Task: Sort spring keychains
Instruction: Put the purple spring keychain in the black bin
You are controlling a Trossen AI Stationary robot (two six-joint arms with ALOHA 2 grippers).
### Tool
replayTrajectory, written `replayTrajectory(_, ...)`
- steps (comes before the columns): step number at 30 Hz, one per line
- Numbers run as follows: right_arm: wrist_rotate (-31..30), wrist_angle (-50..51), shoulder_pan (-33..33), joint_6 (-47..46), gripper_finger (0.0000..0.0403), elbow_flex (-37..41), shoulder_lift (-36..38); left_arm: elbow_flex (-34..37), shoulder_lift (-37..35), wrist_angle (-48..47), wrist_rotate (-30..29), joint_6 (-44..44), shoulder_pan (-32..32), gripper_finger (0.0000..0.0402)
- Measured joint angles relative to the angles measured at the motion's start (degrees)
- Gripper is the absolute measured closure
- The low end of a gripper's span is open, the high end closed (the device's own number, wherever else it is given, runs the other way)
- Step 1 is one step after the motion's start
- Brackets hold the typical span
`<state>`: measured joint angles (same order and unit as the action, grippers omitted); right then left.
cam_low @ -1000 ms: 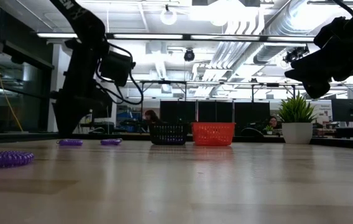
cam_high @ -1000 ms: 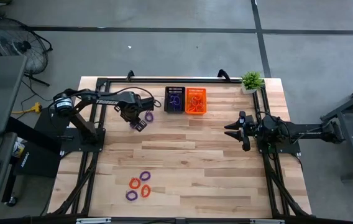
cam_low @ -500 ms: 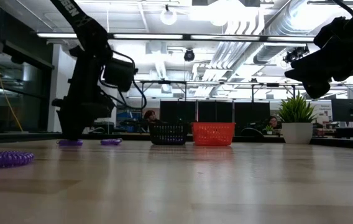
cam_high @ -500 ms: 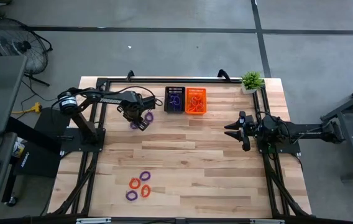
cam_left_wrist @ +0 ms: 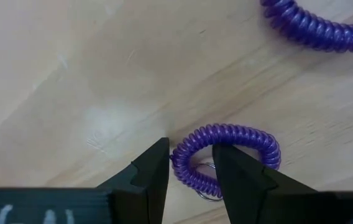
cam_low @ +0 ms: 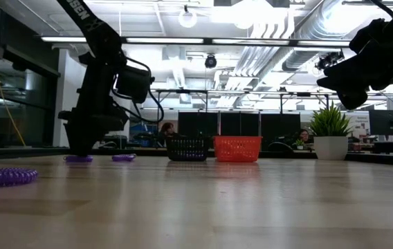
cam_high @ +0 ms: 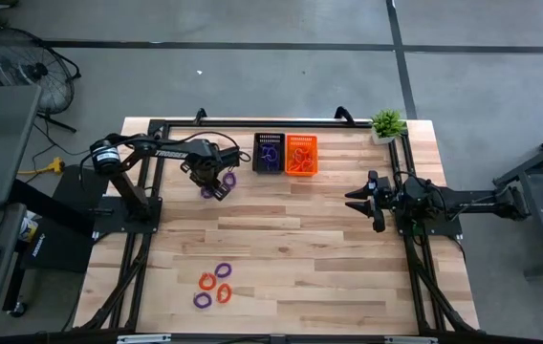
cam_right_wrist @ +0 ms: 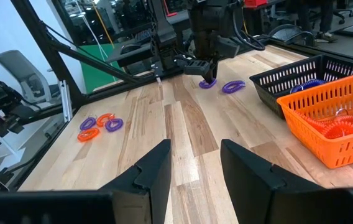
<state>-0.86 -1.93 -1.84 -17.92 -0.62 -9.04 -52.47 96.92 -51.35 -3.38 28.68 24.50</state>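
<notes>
The left arm reaches across the bench (cam_high: 281, 229), its pincer (cam_left_wrist: 189, 165) pointing down just left of the black basket (cam_high: 269, 153), fingers spread astride one end of a purple coil (cam_left_wrist: 226, 155) lying flat, long axis crosswise to the fingers. A second purple coil (cam_left_wrist: 316, 25) is cut off. The right pincer (cam_right_wrist: 192, 163) hovers spread, well right of the basket.

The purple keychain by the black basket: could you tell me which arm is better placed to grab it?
Left. Its end effector already straddles the purple keychain on the table, fingers open. The right end effector waits far across the table.
</notes>
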Motion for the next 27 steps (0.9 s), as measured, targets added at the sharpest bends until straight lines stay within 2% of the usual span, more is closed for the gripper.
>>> replayTrajectory(14, 0.0, 0.0, -0.01, 0.0, 0.0269, 0.0, 0.0, 0.11, 0.09, 0.14, 0.32, 1.19, -0.12, 0.0279)
replayTrajectory(17, 0.0, 0.0, -0.01, -0.01, 0.0269, 0.0, 0.0, 0.13, 0.11, 0.28, 1.13, 1.27, -0.12, 0.03)
replayTrajectory(24, 0.0, 0.01, 0.01, -0.01, 0.0269, 0.0, 0.0, 0.13, 0.13, 0.39, 1.78, 1.34, -0.16, 0.0379)
replayTrajectory(27, 0.0, 0.0, -0.01, 0.0, 0.0269, 0.0, 0.0, -0.2, -0.49, 0.34, 2.37, 1.34, -0.14, 0.0394)
